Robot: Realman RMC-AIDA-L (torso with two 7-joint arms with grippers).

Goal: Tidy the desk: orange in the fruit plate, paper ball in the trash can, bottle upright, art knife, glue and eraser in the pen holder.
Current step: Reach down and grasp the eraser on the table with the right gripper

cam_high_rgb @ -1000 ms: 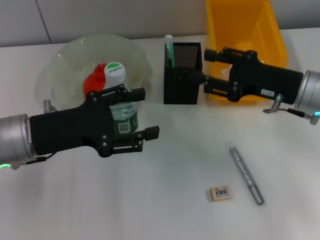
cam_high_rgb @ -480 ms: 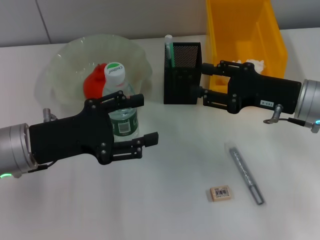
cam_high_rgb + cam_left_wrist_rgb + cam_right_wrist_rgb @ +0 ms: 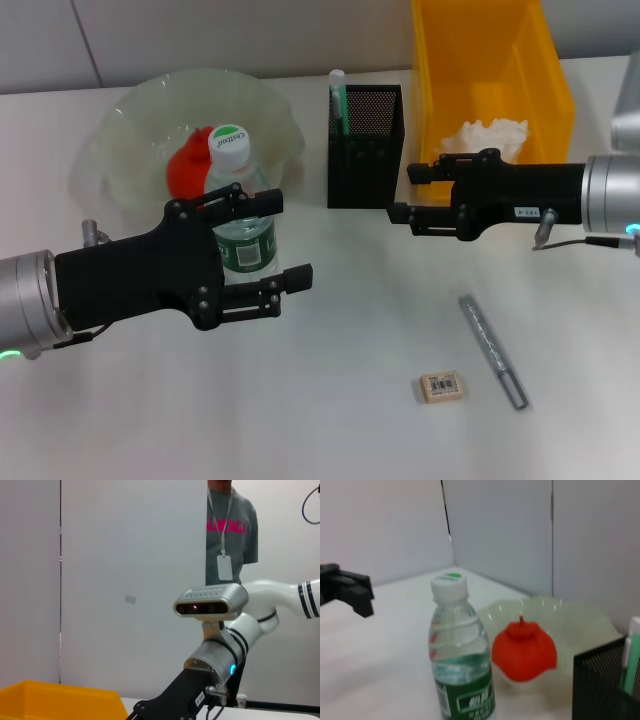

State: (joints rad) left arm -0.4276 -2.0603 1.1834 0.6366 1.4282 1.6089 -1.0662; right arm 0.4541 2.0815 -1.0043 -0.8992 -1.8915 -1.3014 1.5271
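The bottle (image 3: 238, 225) stands upright in front of the fruit plate (image 3: 130, 120), and shows again in the right wrist view as the bottle (image 3: 462, 665). My left gripper (image 3: 290, 236) is open, its fingers in front of the bottle. The orange (image 3: 186, 165) lies in the plate. A green and white glue stick (image 3: 337, 100) stands in the pen holder (image 3: 366, 150). The paper ball (image 3: 485, 135) lies in the trash can (image 3: 480, 60). My right gripper (image 3: 403, 192) hangs open and empty in front of the can, beside the pen holder. The eraser (image 3: 441, 386) and the grey art knife (image 3: 492, 350) lie on the table.
The white table (image 3: 340, 400) runs back to a grey wall. In the left wrist view, the right arm's camera (image 3: 212, 600) shows, with a person (image 3: 231, 530) standing behind it.
My right gripper has moved down, uncovering the paper ball inside the trash can. My left gripper has barely moved, and the bottle stayed put.
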